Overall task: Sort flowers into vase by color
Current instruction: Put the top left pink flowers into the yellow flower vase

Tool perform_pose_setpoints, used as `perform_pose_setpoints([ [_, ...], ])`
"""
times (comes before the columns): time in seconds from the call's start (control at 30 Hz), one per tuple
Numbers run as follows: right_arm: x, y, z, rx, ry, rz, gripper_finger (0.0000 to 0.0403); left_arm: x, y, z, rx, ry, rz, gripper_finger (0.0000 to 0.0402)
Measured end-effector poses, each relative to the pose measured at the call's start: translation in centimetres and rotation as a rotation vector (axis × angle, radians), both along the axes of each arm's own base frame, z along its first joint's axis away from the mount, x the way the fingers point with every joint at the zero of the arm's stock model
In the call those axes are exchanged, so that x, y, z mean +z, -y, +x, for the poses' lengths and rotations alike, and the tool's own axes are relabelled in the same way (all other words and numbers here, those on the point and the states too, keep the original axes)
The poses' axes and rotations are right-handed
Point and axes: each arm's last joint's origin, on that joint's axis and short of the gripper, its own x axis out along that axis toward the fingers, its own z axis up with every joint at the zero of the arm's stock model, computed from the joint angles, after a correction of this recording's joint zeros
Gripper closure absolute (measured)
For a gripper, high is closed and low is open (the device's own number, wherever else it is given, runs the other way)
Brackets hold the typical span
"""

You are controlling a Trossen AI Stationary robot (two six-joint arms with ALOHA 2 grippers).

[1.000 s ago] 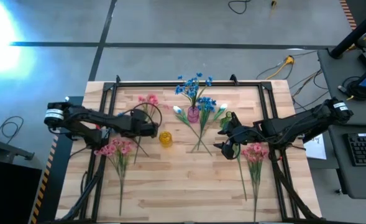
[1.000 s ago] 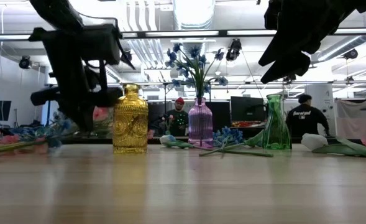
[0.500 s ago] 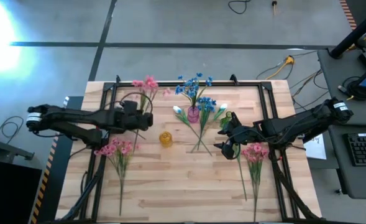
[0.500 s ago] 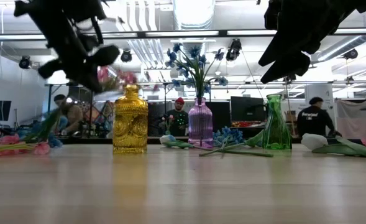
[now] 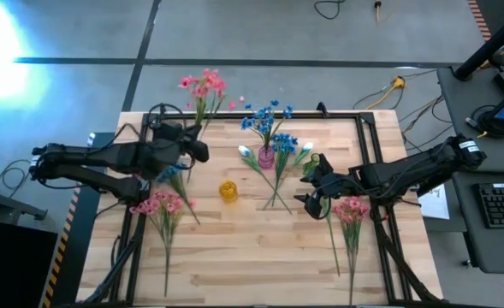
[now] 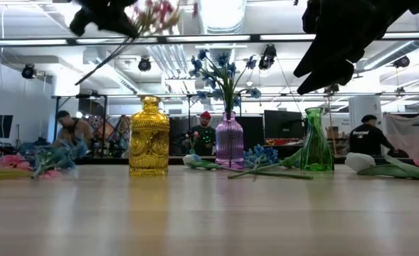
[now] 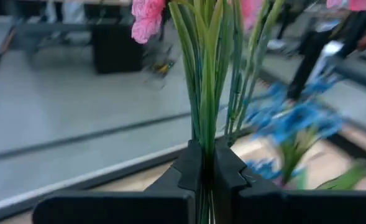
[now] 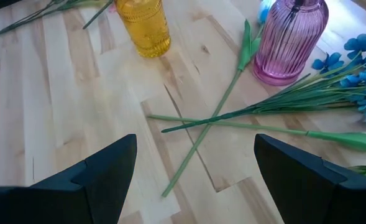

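The left gripper (image 5: 198, 151) is raised above the table toward its ten o'clock corner, its fingers (image 7: 192, 168) closed tight on the green stems of a spray of small pink artificial blossoms (image 5: 202, 85); the blossom heads reach past the table's far edge, and in the low view the spray (image 6: 156, 13) sits high above the vases. The right gripper (image 5: 313, 193) hangs over the table at about three o'clock, its fingers (image 8: 105, 168) spread wide and holding nothing. At centre stands a ribbed amber glass vase (image 5: 228, 191), empty as far as can be seen. At one o'clock from it is a ribbed purple glass vase (image 5: 266, 157) with blue-blossomed stems (image 5: 267, 115) standing in it. A green glass vase (image 6: 315, 139) stands to its right, partly hidden under the right arm from above. Loose blue and white-budded stems (image 5: 281, 171) lie crossed beside the purple vase. One loose pink spray (image 5: 159, 205) lies at eight o'clock, another (image 5: 352, 210) at four o'clock on the pale wooden plank table (image 5: 252, 257).
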Motion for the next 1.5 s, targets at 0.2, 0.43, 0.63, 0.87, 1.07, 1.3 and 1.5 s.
perform_pose_setpoints([
  [0.2, 0.0, 0.0, 0.0, 0.004, -0.001, -0.005, 0.0087, 1.3, 2.4, 1.2, -0.152, 0.108, 0.133, 0.0401],
  [0.43, 0.0, 0.0, 0.0, 0.011, -0.003, -0.013, 0.0087, -1.2, 5.8, 1.8, -0.3, 0.272, 0.299, 0.0401],
  [0.63, 0.0, 0.0, 0.0, 0.011, -0.003, -0.014, 0.0087, -4.7, 6.6, 1.6, -0.471, 0.539, 0.405, 0.0401],
  [0.87, 0.0, 0.0, 0.0, 0.012, -0.003, -0.015, 0.0087, -7.3, 6.8, 2.1, -0.459, 0.542, 0.443, 0.0401],
  [1.07, 0.0, 0.0, 0.0, 0.01, -0.003, -0.013, 0.0087, -7.8, 7.0, 2.6, -0.478, 0.488, 0.487, 0.0401],
  [1.3, 0.0, 0.0, 0.0, 0.009, 0.0, -0.013, 0.0087, -8.2, 7.1, 2.9, -0.482, 0.464, 0.491, 0.0401],
  [1.5, 0.0, 0.0, 0.0, 0.003, 0.005, -0.021, 0.0087, -8.6, 7.0, 3.2, -0.476, 0.437, 0.497, 0.0401],
])
